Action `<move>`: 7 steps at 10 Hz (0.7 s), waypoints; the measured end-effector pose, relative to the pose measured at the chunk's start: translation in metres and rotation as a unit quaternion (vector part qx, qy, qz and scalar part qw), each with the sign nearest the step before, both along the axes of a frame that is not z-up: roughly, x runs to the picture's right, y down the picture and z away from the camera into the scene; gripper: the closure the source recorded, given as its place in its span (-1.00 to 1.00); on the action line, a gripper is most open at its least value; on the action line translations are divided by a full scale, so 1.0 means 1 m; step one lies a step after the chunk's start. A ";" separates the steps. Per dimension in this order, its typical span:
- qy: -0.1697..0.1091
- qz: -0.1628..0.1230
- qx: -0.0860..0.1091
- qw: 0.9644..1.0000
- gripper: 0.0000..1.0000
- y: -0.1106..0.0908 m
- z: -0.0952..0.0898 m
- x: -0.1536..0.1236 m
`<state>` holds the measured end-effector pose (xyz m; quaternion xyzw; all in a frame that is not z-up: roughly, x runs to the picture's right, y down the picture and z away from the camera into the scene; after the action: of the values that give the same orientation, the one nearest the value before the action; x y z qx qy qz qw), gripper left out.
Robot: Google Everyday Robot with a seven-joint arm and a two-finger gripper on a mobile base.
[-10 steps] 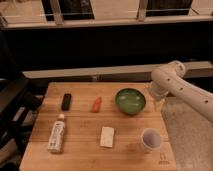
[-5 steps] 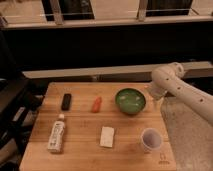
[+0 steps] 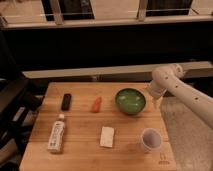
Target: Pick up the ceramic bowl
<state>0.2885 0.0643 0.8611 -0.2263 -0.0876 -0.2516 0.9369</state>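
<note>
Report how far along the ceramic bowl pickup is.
Done: the approach only. The gripper hangs off the arm just right of the ceramic bowl, near its rim.
In hand: nothing. The gripper is open and the bowl sits on the wooden table, not lifted.
Left: bring the gripper onto the bowl's rim, close on it and raise it off the table.

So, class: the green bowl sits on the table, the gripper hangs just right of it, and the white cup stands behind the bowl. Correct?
No. The camera view shows the white cup in front of the green bowl, not behind it. The bowl is on the table, the gripper just right of it.
</note>
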 end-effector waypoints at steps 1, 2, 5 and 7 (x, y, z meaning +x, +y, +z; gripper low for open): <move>-0.004 -0.003 -0.001 1.000 -0.60 0.001 0.005 0.001; -0.012 -0.008 -0.003 1.000 -0.60 0.001 0.012 0.000; -0.026 -0.018 -0.006 0.999 -0.60 0.004 0.025 0.002; -0.037 -0.025 -0.010 0.999 -0.60 0.006 0.038 0.002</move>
<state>0.2903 0.0707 0.8988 -0.2282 -0.1187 -0.2822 0.9242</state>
